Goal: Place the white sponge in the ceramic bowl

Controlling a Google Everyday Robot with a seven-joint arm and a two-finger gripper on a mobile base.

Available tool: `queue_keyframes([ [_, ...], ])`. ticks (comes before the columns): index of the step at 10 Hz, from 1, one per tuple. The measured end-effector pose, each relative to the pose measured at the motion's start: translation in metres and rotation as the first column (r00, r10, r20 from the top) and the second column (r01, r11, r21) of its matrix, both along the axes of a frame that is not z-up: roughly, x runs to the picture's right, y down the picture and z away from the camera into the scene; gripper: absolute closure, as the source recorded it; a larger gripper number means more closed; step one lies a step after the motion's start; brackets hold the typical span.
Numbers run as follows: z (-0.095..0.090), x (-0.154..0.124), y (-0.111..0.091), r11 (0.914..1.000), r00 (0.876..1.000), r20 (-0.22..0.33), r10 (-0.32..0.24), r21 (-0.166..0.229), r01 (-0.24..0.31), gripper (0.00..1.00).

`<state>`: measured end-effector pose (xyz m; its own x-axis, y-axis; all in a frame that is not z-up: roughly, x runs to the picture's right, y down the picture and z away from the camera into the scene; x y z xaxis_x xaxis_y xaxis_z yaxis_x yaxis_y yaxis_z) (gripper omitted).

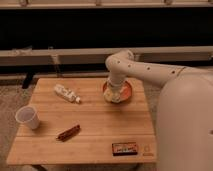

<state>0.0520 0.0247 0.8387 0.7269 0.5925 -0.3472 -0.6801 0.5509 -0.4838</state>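
Note:
The orange-red ceramic bowl point(124, 90) sits at the back right of the wooden table point(90, 135). My gripper point(114, 93) hangs down over the bowl's left half, at the end of the white arm point(145, 70) that reaches in from the right. A cream-white lump, apparently the white sponge point(113, 96), shows at the gripper's tip just over the bowl's left rim. The gripper hides much of the bowl's inside.
A white tube-like bottle point(66, 93) lies at the back left. A translucent plastic cup point(27, 117) stands at the left edge. A brown snack bar point(68, 132) lies front centre and a dark flat packet point(125, 148) front right. A dark wall and rail run behind.

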Motion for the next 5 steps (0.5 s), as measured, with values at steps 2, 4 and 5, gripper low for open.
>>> queue_keyframes([
  [2,0.017,0.017,-0.01,0.9993,0.999,-0.023,0.035,-0.01,-0.036,1.0],
  [4,0.037,0.04,-0.027,0.9977,0.996,-0.06,0.068,-0.002,-0.068,1.0],
  [5,0.045,0.045,-0.035,0.9973,0.995,-0.075,0.073,0.01,-0.073,0.99],
])
